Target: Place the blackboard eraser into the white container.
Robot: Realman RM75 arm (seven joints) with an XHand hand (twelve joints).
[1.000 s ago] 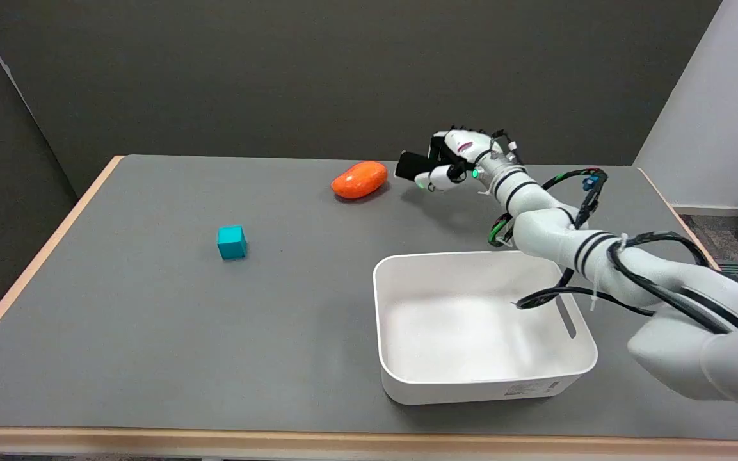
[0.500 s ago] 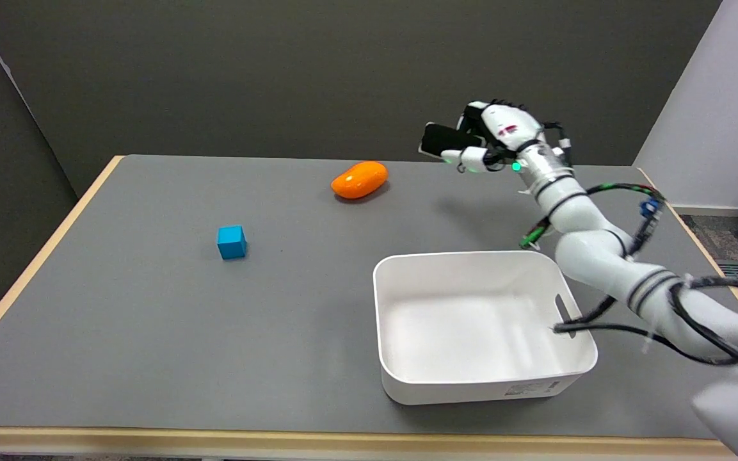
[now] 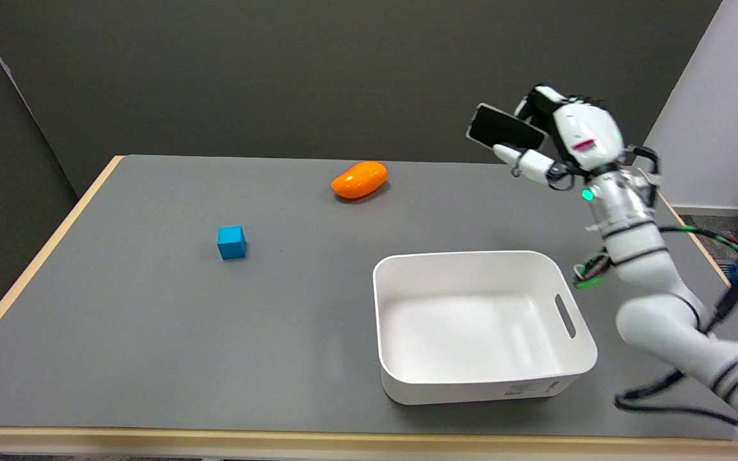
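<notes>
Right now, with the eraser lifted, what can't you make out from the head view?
- Blackboard eraser: its far end is hidden inside the right hand.
- Label print on the white container: too small to read.
- Right arm's lower part: blurred, cut off by the picture's right edge.
- Container's near inner wall: hidden by its own rim.

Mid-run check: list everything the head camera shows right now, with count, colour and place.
blackboard eraser: one, black, held in the air above the table's far right part
white container: one, white, empty, on the table's near right part
orange object: one, orange, rounded, on the table near its far edge
cube: one, blue, on the table left of centre
table: one, grey top with a light wood edge
right hand: one, black and white, raised, holds the eraser
right arm: one, white with black bands and cables, enters from the lower right
</notes>
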